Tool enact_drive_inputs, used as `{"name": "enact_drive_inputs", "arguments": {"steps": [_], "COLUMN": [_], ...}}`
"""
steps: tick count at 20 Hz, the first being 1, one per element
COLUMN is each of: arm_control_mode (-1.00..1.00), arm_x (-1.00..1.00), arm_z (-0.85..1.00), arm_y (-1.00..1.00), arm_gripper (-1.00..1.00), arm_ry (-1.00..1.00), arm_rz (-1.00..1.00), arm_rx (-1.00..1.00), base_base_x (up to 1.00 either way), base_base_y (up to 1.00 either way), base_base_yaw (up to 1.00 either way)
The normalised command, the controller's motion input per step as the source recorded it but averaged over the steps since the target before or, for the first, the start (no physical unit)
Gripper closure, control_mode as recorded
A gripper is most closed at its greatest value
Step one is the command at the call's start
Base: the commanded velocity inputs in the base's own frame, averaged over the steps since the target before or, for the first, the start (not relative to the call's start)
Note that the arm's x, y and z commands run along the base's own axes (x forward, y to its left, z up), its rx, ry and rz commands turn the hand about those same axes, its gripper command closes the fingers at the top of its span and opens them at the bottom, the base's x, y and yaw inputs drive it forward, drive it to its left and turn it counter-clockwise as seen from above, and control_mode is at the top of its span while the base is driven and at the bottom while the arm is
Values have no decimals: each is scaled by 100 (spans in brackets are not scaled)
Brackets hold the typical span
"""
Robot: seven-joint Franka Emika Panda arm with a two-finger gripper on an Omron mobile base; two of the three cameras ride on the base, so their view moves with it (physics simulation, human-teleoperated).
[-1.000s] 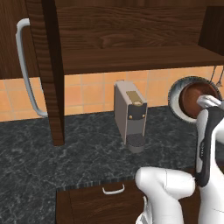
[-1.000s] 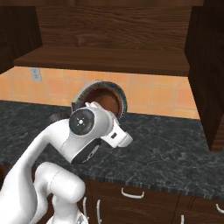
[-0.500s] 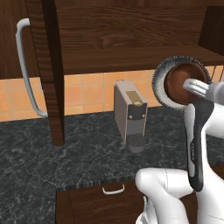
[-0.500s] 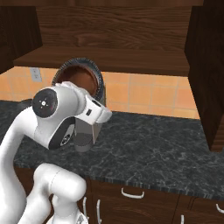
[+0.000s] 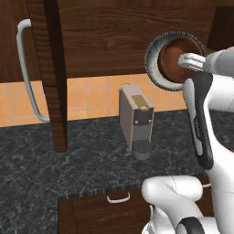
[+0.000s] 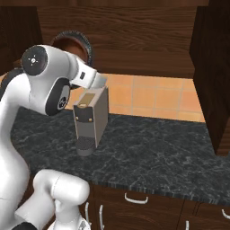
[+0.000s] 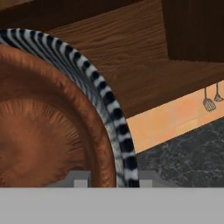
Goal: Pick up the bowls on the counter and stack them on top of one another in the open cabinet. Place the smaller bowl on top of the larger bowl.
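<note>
**Up by the cabinet, nested bowls pinched at their rims**

Right now the two nested bowls are well off the counter [image 5: 82, 160], held high in the air in front of the open cabinet [image 5: 137, 36]. They are tipped on their sides, so from the left base view I look straight into the smaller one's reddish-brown inside, with the larger striped bowl showing as a ring around it. They sit level with the cabinet's lower wooden edge, above and to the right of the coffee machine [image 5: 136, 119].

The gripper [image 5: 192, 61] has its fingers closed on the rims of both bowls. In the hand view one tip [image 7: 79, 178] sits inside the brown bowl and the other just outside the striped wall, with both rims clamped between them. The smaller bowl's brown inside takes up the left half of that view, and past its edge I see wood grain, orange tiles and a strip of dark stone.

From the right base view the bowls peek out behind the arm's white shoulder, still against the cabinet's wood. The coffee machine stands on the counter just below them.

The cabinet door [image 5: 50, 73] hangs open at the left, its long grey handle [image 5: 28, 73] curving down the side.
</note>
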Motion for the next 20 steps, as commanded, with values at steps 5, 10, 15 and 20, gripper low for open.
{"name": "enact_drive_inputs", "arguments": {"steps": [5, 10, 15, 20], "arm_control_mode": [-100, -100, -100, -100], "arm_x": [46, 75, 72, 47], "arm_z": [20, 0, -2, -6], "arm_y": [20, 10, 8, 4], "arm_gripper": [100, 100, 100, 100], "arm_ry": [6, 1, 6, 6], "arm_rz": [0, -3, -10, -6], "arm_rx": [-6, 0, 0, -1], "base_base_x": [0, 0, 0, 0], "base_base_y": [0, 0, 0, 0], "base_base_yaw": [0, 0, 0, 0]}}
